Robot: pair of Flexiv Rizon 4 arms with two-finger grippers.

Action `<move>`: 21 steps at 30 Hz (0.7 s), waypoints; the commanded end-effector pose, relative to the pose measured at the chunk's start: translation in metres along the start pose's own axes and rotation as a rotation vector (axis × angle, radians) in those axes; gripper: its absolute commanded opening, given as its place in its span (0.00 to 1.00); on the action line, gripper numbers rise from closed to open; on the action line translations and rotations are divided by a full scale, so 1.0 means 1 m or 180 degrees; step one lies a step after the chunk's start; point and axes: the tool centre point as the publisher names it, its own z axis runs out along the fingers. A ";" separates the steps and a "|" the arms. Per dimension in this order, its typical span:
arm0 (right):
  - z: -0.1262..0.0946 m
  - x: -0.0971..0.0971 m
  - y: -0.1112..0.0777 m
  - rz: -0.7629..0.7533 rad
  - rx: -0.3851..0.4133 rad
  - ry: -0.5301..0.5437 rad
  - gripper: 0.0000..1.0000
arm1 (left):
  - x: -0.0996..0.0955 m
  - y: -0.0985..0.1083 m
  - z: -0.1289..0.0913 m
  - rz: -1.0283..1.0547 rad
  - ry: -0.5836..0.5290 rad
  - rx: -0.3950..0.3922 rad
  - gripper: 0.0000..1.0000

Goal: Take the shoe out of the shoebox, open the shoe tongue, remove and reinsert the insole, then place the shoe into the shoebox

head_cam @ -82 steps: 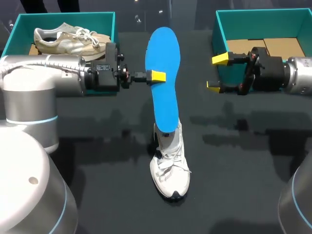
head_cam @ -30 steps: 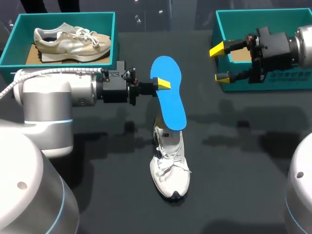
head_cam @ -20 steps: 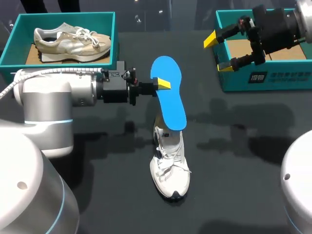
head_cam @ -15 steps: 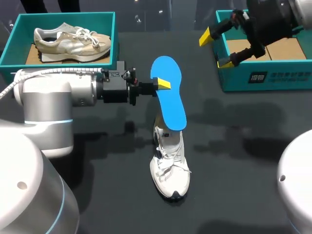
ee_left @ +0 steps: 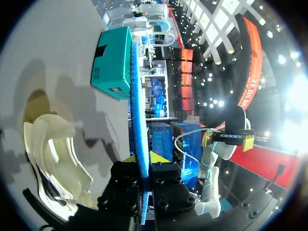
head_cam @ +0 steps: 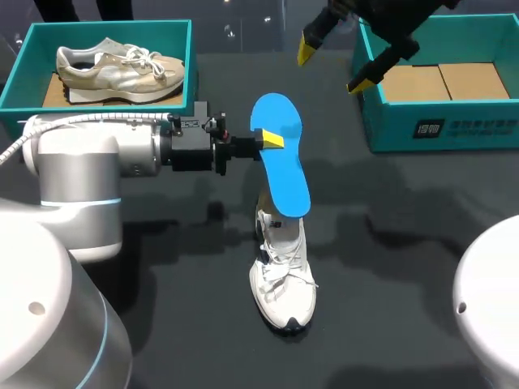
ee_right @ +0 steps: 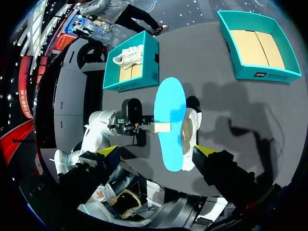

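Observation:
My left gripper (head_cam: 268, 139) is shut on the edge of a blue insole (head_cam: 280, 158), holding it tilted over the table's middle. The insole's lower end hangs at the heel opening of a white shoe (head_cam: 283, 279) that stands on the dark table; whether they touch I cannot tell. In the left wrist view the insole (ee_left: 136, 106) shows edge-on between my pinching gripper (ee_left: 143, 159), with the shoe (ee_left: 55, 159) beside it. My right gripper (head_cam: 336, 65) is open and empty, raised high near the back. The right wrist view looks down past the open gripper (ee_right: 156, 150) on the insole (ee_right: 171, 115) and shoe (ee_right: 190, 127).
A teal shoebox (head_cam: 174, 32) at the back left holds a beige shoe (head_cam: 113, 66). A second teal shoebox (head_cam: 442, 126) at the back right shows only its cardboard floor. Both boxes (ee_right: 147, 72) (ee_right: 262, 74) also appear from above.
My right gripper, still open, rose and swung left from over the right shoebox to above the table's back middle. The left arm first lowered and tilted the insole, then stayed still.

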 end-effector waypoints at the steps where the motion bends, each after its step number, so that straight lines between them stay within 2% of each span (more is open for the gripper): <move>1: 0.003 0.016 -0.003 -0.0008 -0.0045 -0.1244 1.00 | 0.000 0.001 0.000 0.0002 -0.0006 0.0002 0.00; 11: 0.004 0.037 -0.016 0.0085 -0.0137 -0.1717 1.00 | 0.000 0.001 0.000 0.0002 -0.0006 0.0002 0.00; 21: 0.016 0.054 -0.028 0.0073 -0.0095 -0.1899 1.00 | 0.000 0.001 0.000 0.0002 -0.0006 0.0002 0.00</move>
